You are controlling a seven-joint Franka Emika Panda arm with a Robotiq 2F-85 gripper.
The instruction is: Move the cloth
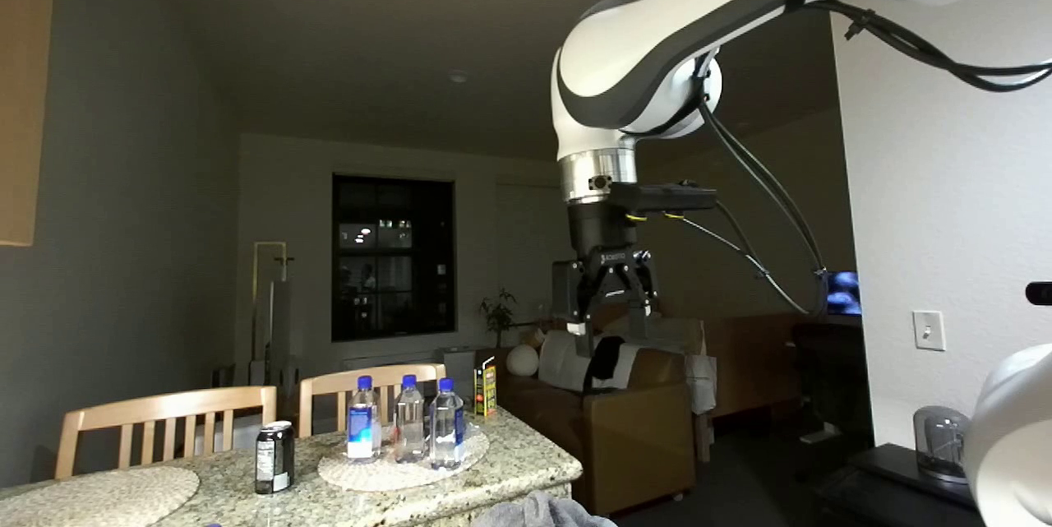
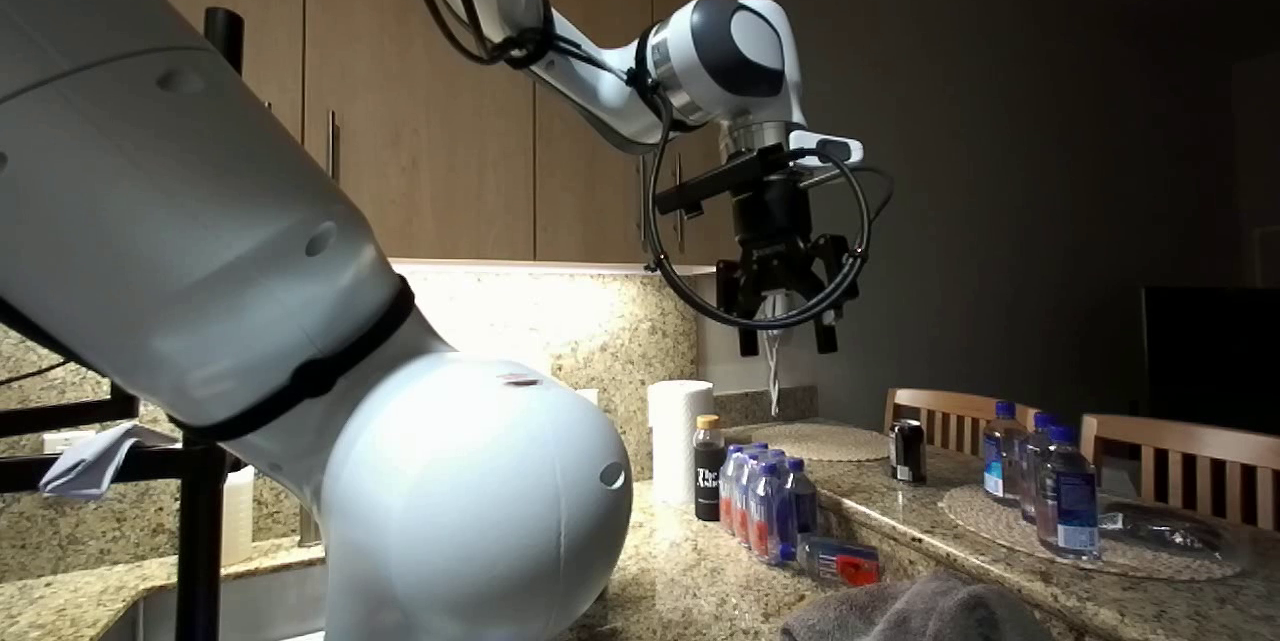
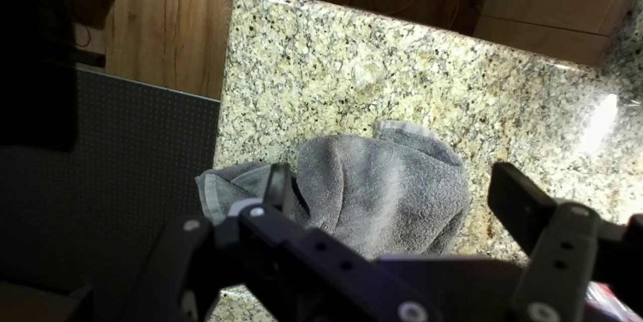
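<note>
The grey cloth (image 3: pixel 371 191) lies bunched in folds on a granite counter in the wrist view. One corner hangs past the counter's left edge there. Only the top of the cloth shows at the bottom of both exterior views (image 1: pixel 542 513) (image 2: pixel 920 611). My gripper (image 3: pixel 394 186) is open and empty, pointing down, with its fingers far apart. In the wrist view the cloth shows mostly between the two fingers, its lower part hidden behind the gripper. In both exterior views the gripper (image 1: pixel 612 331) (image 2: pixel 787 339) hangs high above the cloth, not touching it.
Several clear bottles (image 1: pixel 408 420) stand on a woven mat (image 1: pixel 353 478) near a black can (image 1: pixel 274 457). More packed bottles (image 2: pixel 765 506), a dark bottle (image 2: pixel 707 471) and a paper roll (image 2: pixel 680 436) stand on the lower counter. A pale fabric piece (image 2: pixel 95 461) hangs on a black frame.
</note>
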